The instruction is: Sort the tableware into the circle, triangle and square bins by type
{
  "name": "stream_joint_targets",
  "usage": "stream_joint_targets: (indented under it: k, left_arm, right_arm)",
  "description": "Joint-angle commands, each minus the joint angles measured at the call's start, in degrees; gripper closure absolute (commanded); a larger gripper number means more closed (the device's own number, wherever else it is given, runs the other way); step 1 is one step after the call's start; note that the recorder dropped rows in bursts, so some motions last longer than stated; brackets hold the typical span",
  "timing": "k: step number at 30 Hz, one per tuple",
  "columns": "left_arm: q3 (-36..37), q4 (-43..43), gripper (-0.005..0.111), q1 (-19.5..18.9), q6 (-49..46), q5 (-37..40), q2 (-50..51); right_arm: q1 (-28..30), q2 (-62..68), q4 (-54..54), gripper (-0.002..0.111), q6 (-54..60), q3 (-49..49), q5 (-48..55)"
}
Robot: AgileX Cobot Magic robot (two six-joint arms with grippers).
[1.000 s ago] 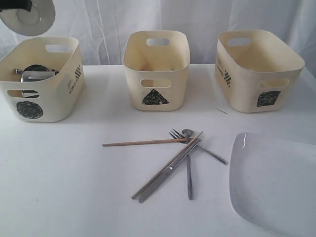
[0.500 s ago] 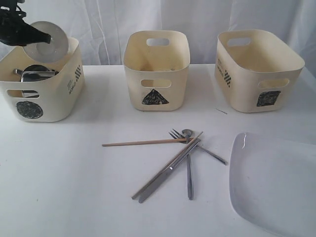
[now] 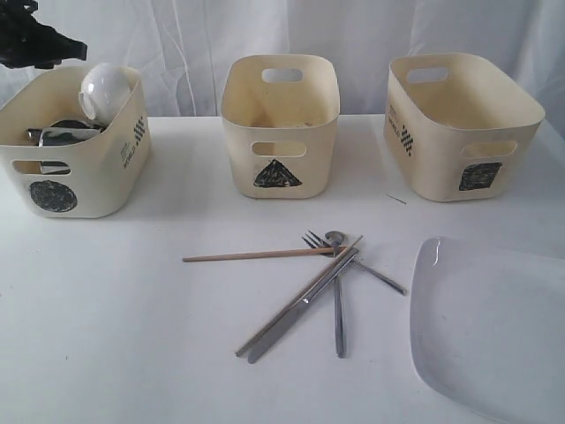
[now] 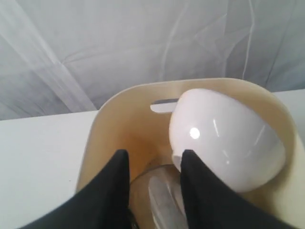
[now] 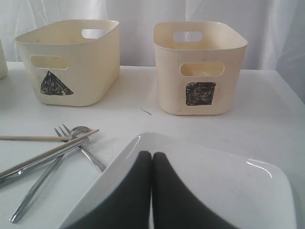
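The white bowl [image 3: 106, 88] [image 4: 228, 138] lies tipped on its side at the back of the circle bin [image 3: 88, 177] [image 4: 119, 100], on top of steel mugs [image 3: 62, 132]. My left gripper [image 3: 75, 49] [image 4: 155, 160] hovers just above that bin, open, with nothing between its fingers. The triangle bin [image 3: 279, 124] [image 5: 71, 57] and the square bin [image 3: 459, 124] [image 5: 200, 62] stand further right. Two wooden chopsticks [image 3: 256, 255], a metal knife [image 3: 296, 309], a fork [image 3: 338, 300] and a spoon [image 3: 366, 265] lie crossed mid-table. My right gripper [image 5: 152, 155] is shut over the large white plate [image 3: 494, 327] [image 5: 228, 176].
White curtains hang behind the three bins. A tiny thin sliver [image 3: 396, 199] lies on the white table [image 3: 132, 309] in front of the square bin. The plate reaches the table's front right corner.
The left gripper came down over the circle bin with the white bowl, then opened. The bowl has dropped from the fingers into the bin and rolled onto its side.
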State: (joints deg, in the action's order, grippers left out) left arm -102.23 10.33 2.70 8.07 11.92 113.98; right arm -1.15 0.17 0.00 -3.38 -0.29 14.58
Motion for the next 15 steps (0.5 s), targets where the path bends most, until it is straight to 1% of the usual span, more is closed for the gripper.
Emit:
stream_joint_targets:
  k: [1,3,6,9,11,12,13,15]
  left_arm:
    - [0.3,-1.5,0.079,-0.2,0.5,4.2,-3.3]
    - [2.1,-1.5,0.083,-0.2,-0.2,4.8,-5.9]
    - [7.3,-1.5,0.087,-0.2,-0.3,3.1,-11.5]
    - [15.5,-1.5,0.092,-0.2,-0.3,0.3,-18.8]
    - [21.0,-1.7,0.098,-0.2,-0.3,-1.4,-23.7]
    - [24.8,-2.5,0.104,-0.2,-0.3,-2.3,-27.2]
    - [27.3,-2.9,0.107,-0.2,-0.3,-2.8,-29.6]
    - [33.6,-3.9,0.107,-0.2,-0.3,-4.0,-35.9]
  right_arm:
    - [-0.1,-0.2,0.0,0.108,-0.1,0.3,-0.5]
    - [-0.1,-0.2,0.0,0.108,-0.1,0.3,-0.5]
    - [-0.1,-0.2,0.0,0.108,-0.1,0.3,-0.5]
    - [-0.1,-0.2,0.0,0.108,-0.1,0.3,-0.5]
    - [-0.1,-0.2,0.0,0.108,-0.1,0.3,-0.5]
    - [-0.1,-0.2,0.0,0.108,-0.1,0.3,-0.5]
    - [-0.1,-0.2,0.0,0.108,-0.1,0.3,-0.5]
    - [-0.1,-0.2,0.0,0.108,-0.1,0.3,-0.5]
